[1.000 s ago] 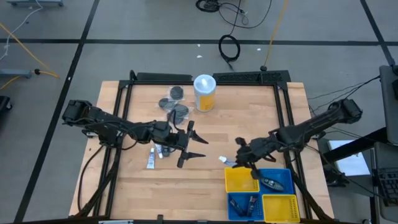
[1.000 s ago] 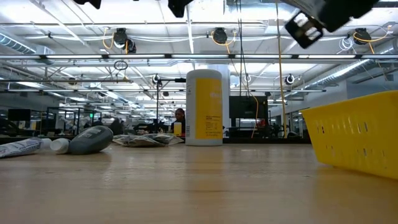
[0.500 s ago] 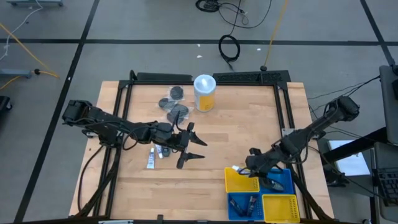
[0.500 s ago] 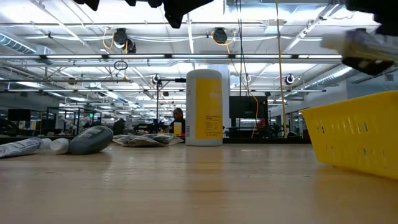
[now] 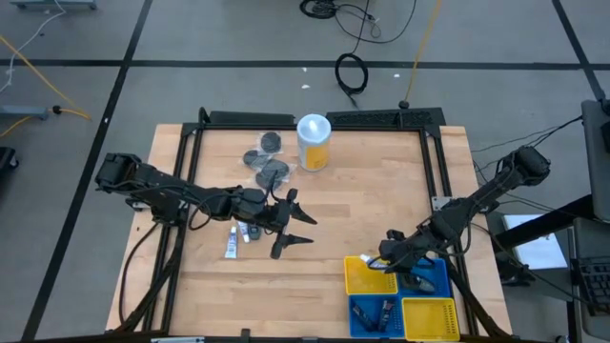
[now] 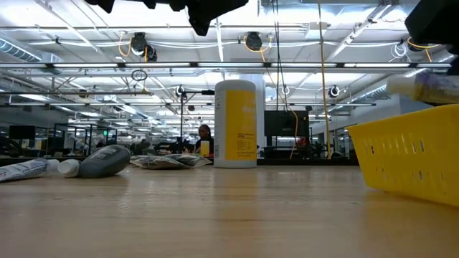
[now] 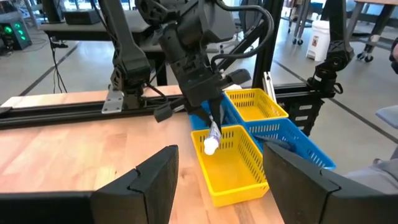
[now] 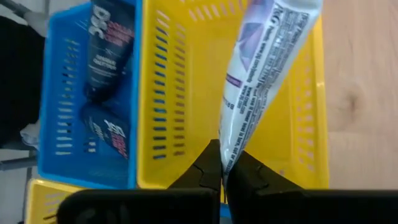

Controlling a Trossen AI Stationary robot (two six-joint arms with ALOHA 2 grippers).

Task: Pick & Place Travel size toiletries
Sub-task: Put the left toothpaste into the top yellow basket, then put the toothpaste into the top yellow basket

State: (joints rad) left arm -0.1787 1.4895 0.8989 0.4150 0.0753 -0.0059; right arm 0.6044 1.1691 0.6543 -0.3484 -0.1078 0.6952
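My right gripper (image 5: 383,258) is shut on a small white tube (image 8: 264,68) above the yellow basket (image 5: 371,277) at the near right of the table. The low view shows the tube (image 6: 423,87) just above the basket's rim (image 6: 405,129). My left gripper (image 5: 294,227) hovers open over the table's middle, touching nothing. On the table behind it lie another white tube (image 5: 232,246), small dark items (image 5: 251,232) and grey round packets (image 5: 272,172). Dark sachets (image 8: 106,53) lie in the blue basket (image 5: 426,275). My right gripper pinches the white tube by its flat crimped end (image 8: 226,157) between the two fingers (image 8: 208,167). The tube is lifted clear and lies about level from the fingers, over the yellow basket's inside.
A tall yellow-and-white canister (image 5: 314,142) stands at the far middle of the table. Two more baskets, blue (image 5: 374,315) and yellow (image 5: 430,320), sit at the near edge. A black frame (image 5: 319,119) borders the table. Bare wood lies between the two arms.
My right gripper has carried the tube toward the table's near right and downward, from beside the yellow basket's far left corner to above its inside. It has stayed shut on the tube. My left arm has sunk slightly and turned a little.
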